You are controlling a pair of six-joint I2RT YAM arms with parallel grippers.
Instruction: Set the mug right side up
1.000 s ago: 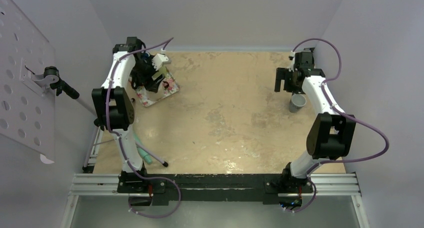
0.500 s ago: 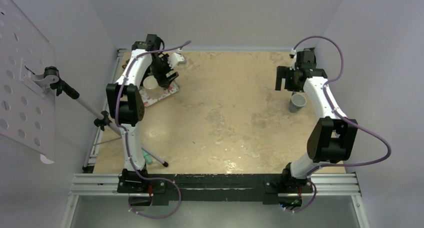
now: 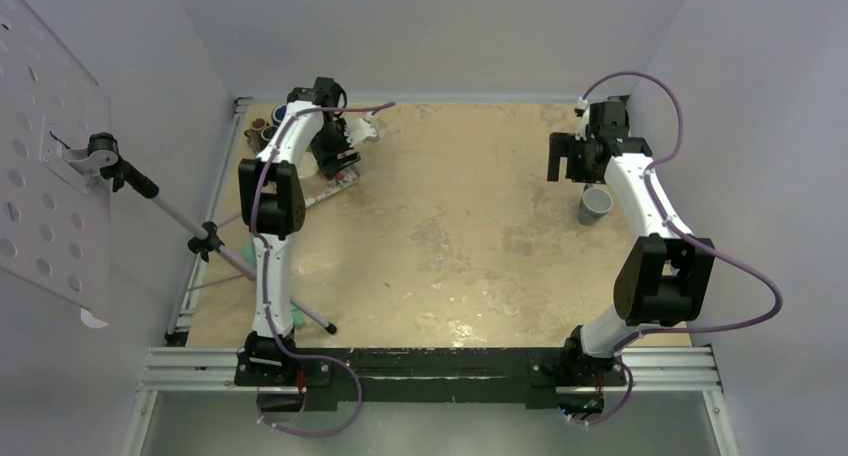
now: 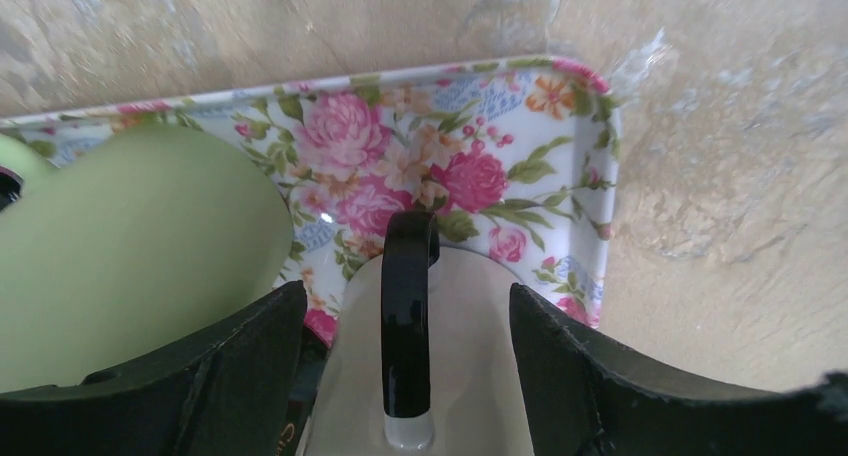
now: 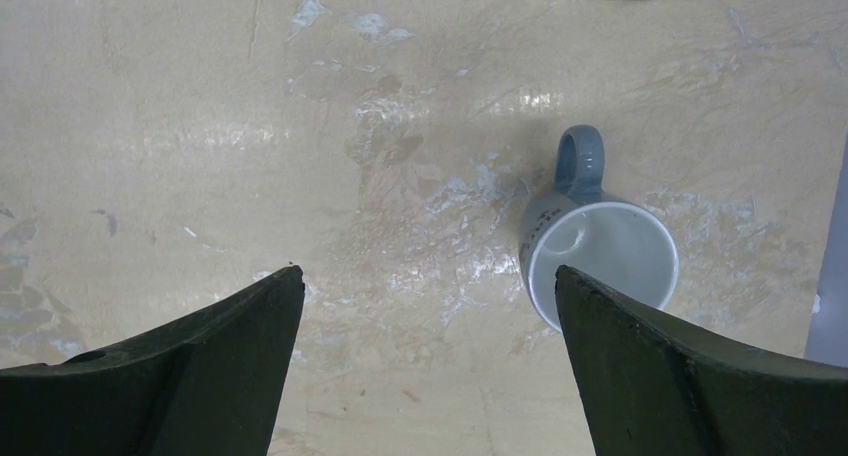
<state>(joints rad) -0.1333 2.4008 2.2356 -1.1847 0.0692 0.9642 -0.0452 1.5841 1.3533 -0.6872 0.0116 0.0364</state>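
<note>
"On the floral tray (image 4: 470,106) at the far left, what is the status?"
"Cream mug (image 4: 470,356) lies there beside a green vessel (image 4: 130,246), black handle (image 4: 405,326) toward the camera; rim hidden. Left gripper (image 4: 402,296) straddles it, jaws wide, tray showing past one finger: no grip yet. Judged step: the grasp."
"Right gripper (image 5: 430,286)?"
"Fully spread, empty, above a blue mug (image 5: 600,261) already upright."
"Next?"
"Close squarely on the handle, then lift and rotate."

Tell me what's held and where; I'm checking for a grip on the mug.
Nothing yet. The left gripper straddles the cream mug, handle between its jaws, a gap on each side. The right gripper hangs open near the grey mug.
</note>
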